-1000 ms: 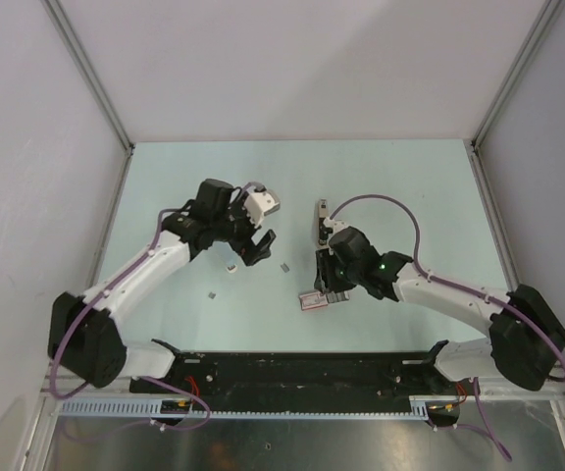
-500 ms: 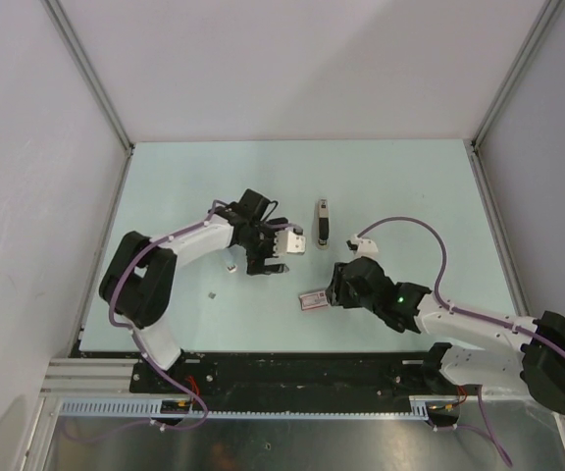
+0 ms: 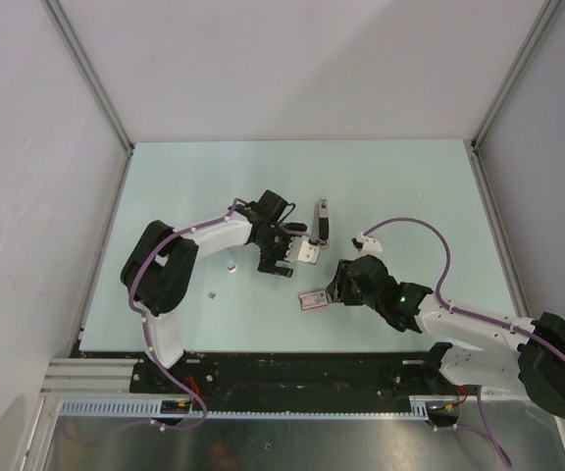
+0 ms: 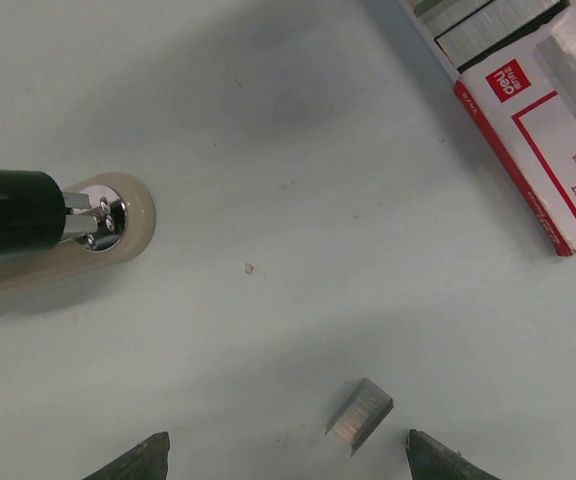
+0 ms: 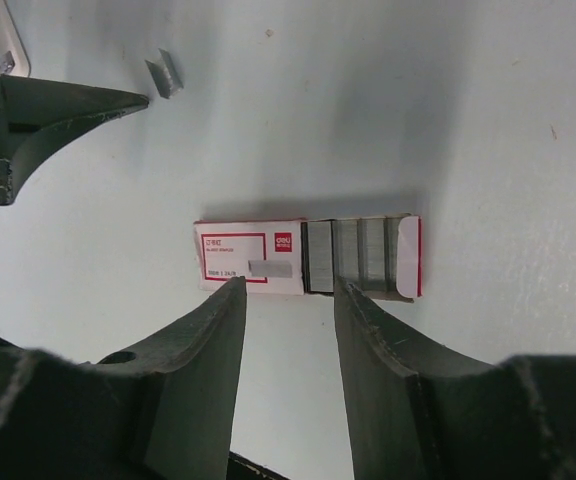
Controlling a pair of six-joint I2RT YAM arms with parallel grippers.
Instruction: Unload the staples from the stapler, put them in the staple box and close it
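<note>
The stapler (image 3: 322, 222) lies on the table, black with a silvery far end. Its rounded end shows at the left of the left wrist view (image 4: 63, 215). My left gripper (image 3: 281, 266) is open just left of the stapler. A short strip of staples (image 4: 360, 415) lies on the table between its fingertips (image 4: 436, 462), and also shows in the right wrist view (image 5: 165, 72). One more staple bit and a pale blue tool with a white end lie to the left. My right gripper (image 5: 288, 285) is open and empty, its tips just short of the staple box (image 5: 308, 257).
The pink-labelled staple box (image 3: 312, 300) lies open in front of the stapler, with rows of staples showing inside; it appears in the left wrist view (image 4: 528, 100). Grey walls close in the table at the back and sides.
My left arm swung right, from left of centre to beside the stapler, over the loose staple strip. My right gripper stayed close to the box.
</note>
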